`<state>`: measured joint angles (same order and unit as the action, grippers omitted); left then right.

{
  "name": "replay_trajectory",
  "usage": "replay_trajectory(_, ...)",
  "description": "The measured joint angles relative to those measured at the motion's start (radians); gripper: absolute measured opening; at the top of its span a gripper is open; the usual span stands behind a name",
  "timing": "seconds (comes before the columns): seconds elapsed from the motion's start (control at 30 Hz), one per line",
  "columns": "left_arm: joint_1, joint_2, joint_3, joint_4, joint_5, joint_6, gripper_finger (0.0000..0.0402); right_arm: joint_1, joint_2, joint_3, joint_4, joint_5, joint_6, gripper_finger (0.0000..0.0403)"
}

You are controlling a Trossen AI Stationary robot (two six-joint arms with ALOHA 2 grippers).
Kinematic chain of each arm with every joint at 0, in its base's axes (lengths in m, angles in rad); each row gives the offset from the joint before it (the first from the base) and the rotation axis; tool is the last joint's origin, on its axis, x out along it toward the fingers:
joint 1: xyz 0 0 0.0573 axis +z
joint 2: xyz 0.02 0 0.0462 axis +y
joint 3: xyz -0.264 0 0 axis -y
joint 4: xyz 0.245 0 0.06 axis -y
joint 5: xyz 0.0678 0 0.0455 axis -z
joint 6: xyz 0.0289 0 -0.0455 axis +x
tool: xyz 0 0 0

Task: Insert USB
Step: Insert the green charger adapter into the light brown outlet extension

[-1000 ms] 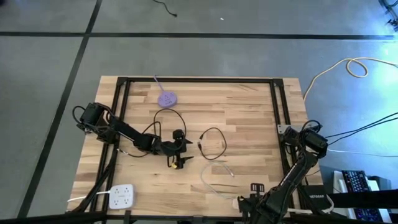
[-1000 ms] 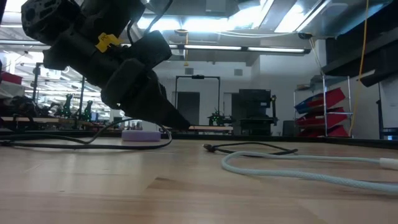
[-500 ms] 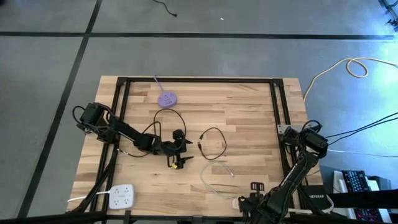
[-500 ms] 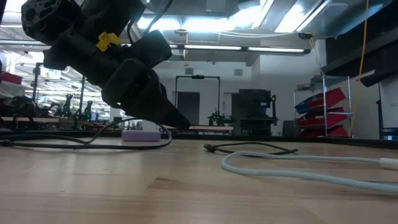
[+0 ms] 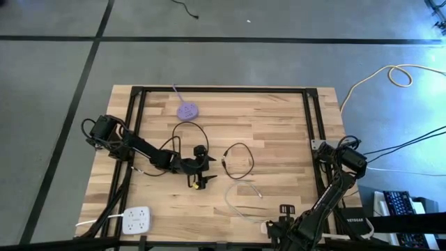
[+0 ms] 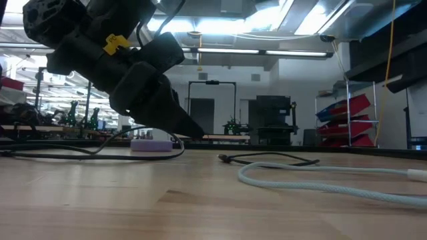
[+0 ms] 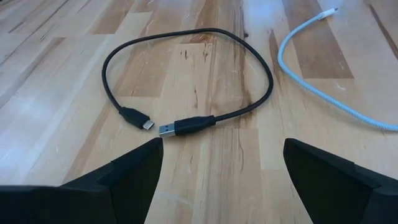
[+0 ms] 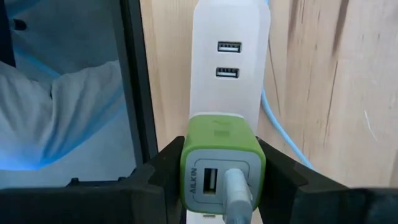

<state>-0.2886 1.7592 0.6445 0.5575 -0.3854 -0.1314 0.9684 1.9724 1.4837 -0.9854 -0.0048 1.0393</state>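
Note:
A black USB cable (image 7: 186,74) lies in a loop on the wooden table, and both of its plugs (image 7: 171,129) rest flat on the wood. My left gripper (image 7: 224,146) hovers open just short of those plugs, slanting down, with nothing between its fingers; it also shows in the high view (image 5: 209,167). At the table's near right my right gripper (image 5: 275,226) points down, shut on a green USB charger (image 8: 222,155). The charger sits over a white block with two USB ports (image 8: 229,56). My right gripper pinches the green charger by its two opposite sides (image 8: 186,171) between the two fingers, coming from above and pointing down. A pale cable (image 8: 236,190) is plugged into one of the charger's ports. Whether the charger touches the white block below, I cannot tell.
A light-blue cable (image 5: 240,199) curves between the black loop and the right gripper. A purple round hub (image 5: 187,110) with its cord lies toward the far edge. A white power strip (image 5: 136,221) sits at the near left corner. Black frame rails (image 5: 136,111) run around the table's edges.

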Motion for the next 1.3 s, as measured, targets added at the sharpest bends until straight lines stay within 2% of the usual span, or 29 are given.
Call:
replay_trajectory(0.33,0.0,0.0,0.0,0.0,0.0,-0.003,0.0315,0.0,-0.001,-0.016,0.032,0.002,-0.106,0.0126)
replay_trajectory(0.77,0.0,0.0,0.0,-0.001,0.0,-0.003,0.0315,-0.027,-0.009,-0.054,0.095,-0.044,-0.127,0.0126)
replay_trajectory(1.03,-0.001,0.0,0.0,-0.001,0.0,0.006,0.0315,-0.027,-0.006,-0.054,0.096,-0.04,-0.053,0.0126)
replay_trajectory(1.3,0.001,0.0,0.0,-0.001,0.0,0.001,0.0315,-0.025,-0.003,-0.056,0.101,-0.014,-0.056,0.0126)
